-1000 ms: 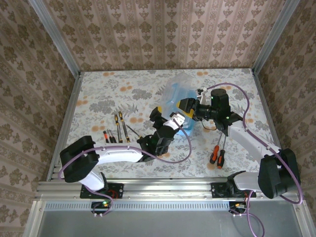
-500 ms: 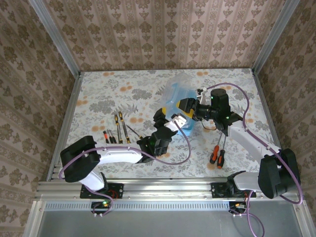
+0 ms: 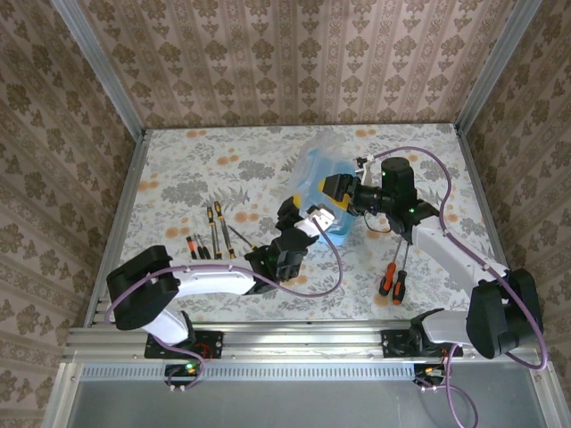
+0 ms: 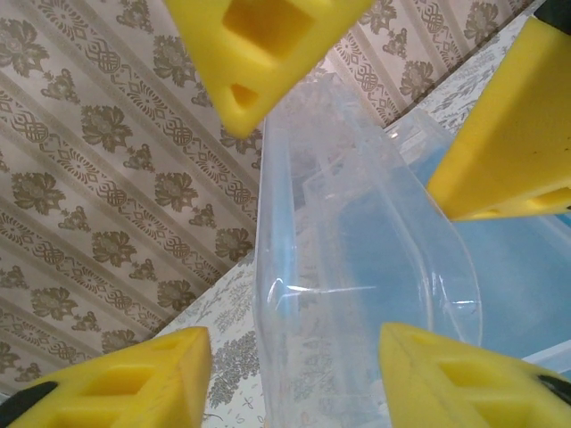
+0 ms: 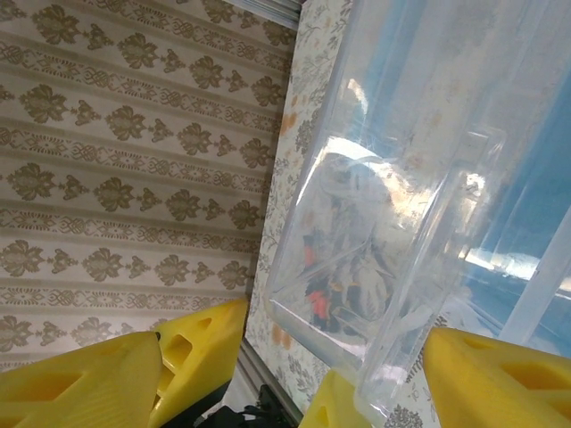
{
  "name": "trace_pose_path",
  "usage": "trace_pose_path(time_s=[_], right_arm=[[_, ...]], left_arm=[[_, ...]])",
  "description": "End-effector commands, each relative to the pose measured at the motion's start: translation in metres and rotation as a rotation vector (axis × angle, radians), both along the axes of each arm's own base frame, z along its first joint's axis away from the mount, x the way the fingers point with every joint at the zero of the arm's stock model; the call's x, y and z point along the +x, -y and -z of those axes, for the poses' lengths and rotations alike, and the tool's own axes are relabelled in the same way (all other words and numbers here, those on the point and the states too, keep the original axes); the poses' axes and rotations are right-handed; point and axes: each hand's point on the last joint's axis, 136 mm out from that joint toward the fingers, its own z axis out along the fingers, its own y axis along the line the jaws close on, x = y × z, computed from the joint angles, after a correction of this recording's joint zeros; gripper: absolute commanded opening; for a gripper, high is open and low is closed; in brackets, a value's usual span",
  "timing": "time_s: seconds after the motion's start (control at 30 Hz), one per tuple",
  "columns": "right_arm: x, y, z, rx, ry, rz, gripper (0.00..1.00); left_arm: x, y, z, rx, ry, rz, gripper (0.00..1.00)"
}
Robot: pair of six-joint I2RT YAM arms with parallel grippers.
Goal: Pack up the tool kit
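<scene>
Across the flower-printed table (image 3: 178,160), hemmed by damask-papered walls (image 3: 268,62), both arms reach inward to the light-blue case (image 3: 312,165) at centre-back. The right gripper (image 3: 337,190) stands spread about its clear lid (image 5: 384,178). The left gripper (image 3: 319,217) straddles the lid too, but I cannot tell whether it is grasping. Screwdrivers (image 3: 212,230) lie outside on the table.

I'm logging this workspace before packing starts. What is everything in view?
case: one, light-blue translucent, rear centre of table
lid: one, clear, standing up from the case
left screwdrivers: several, orange-and-black handles, table's left
right screwdrivers: two, red-and-black handles, near right
table: one, floral grey-and-orange top
walls: three, brown patterned, around table
left hand: one, yellow fingers, open beside the lid
right hand: one, yellow fingers, open beside the lid
</scene>
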Motion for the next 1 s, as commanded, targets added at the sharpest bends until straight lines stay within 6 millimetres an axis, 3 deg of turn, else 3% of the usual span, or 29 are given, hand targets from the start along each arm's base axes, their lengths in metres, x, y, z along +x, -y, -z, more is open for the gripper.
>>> trace_pose_path(time_s=[0.0,0.1,0.27,0.4,0.5,0.63,0.8,0.97], right_arm=[[0.006,-0.004,-0.024,0.015,0.055,-0.007,0.79],[0.01,-0.004,-0.016,-0.001,0.037,-0.002,0.78],[0.016,-0.006,-0.01,0.002,0.023,-0.002,0.79],[0.021,-0.008,-0.008,-0.002,0.024,-0.007,0.78],[0.02,-0.002,-0.003,-0.036,0.015,0.015,0.79],[0.021,0.035,0.021,-0.18,-0.013,0.127,0.82],[0.022,0.083,0.042,-0.19,-0.066,0.232,0.85],[0.017,0.102,0.052,-0.213,-0.083,0.263,0.89]], left_arm=[[-0.004,-0.012,-0.028,-0.094,-0.001,0.014,0.63],[-0.009,-0.024,-0.044,-0.139,-0.043,0.049,0.8],[-0.003,-0.062,-0.065,-0.25,-0.134,0.054,0.86],[0.031,-0.111,-0.049,-0.341,-0.293,-0.083,0.83],[0.043,-0.121,-0.037,-0.372,-0.369,-0.118,0.84],[0.059,-0.1,-0.021,-0.316,-0.524,-0.134,0.91],[0.087,-0.046,-0.007,-0.248,-0.732,-0.084,1.0],[0.108,-0.002,0.019,-0.142,-0.909,-0.067,1.0]])
